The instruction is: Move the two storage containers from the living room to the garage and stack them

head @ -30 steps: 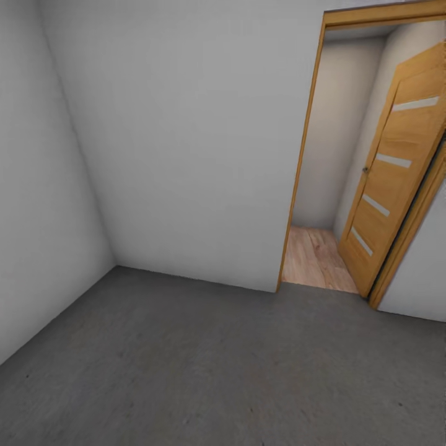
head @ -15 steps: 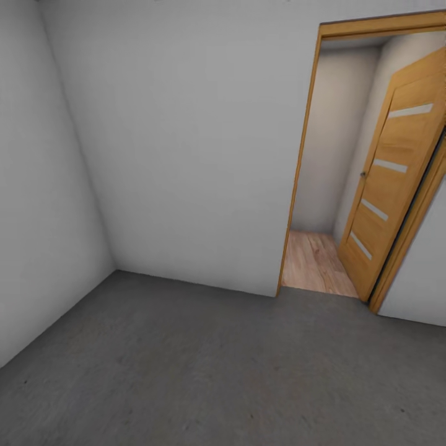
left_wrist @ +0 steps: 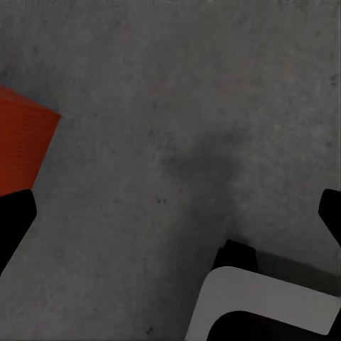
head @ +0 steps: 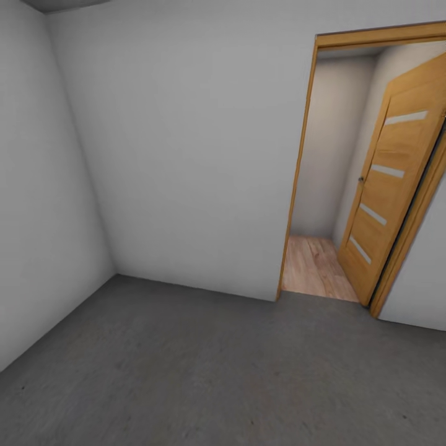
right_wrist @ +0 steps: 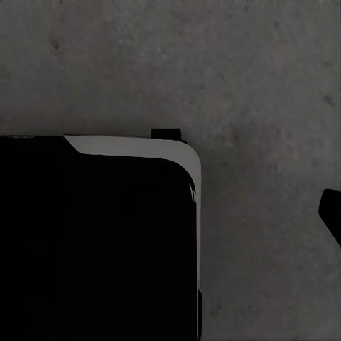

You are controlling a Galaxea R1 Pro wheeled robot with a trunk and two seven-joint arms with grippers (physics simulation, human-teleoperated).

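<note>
In the left wrist view a corner of one orange-red storage container [left_wrist: 21, 145] stands on the dark grey concrete floor [left_wrist: 185, 92]. My left gripper [left_wrist: 170, 213] hangs above the floor beside it, open and empty, with black fingertips [left_wrist: 15, 213] at both edges of the picture. The right wrist view looks down on the same floor [right_wrist: 249, 78]. One black fingertip [right_wrist: 331, 213] of my right gripper [right_wrist: 170, 220] shows far out at the edge, so it stands open with nothing in it. The second container is out of view.
The head view faces a garage corner with grey-white walls [head: 186, 155]. At the right an open doorway [head: 322, 186] leads onto pale wood planks [head: 313, 269], its striped wood door [head: 387, 179] swung inward. My black and white base [right_wrist: 99, 241] sits under the right arm.
The head view has shifted: the doorway top sits lower in the picture and a strip of ceiling now shows at the upper left. The camera moved, not the room.
</note>
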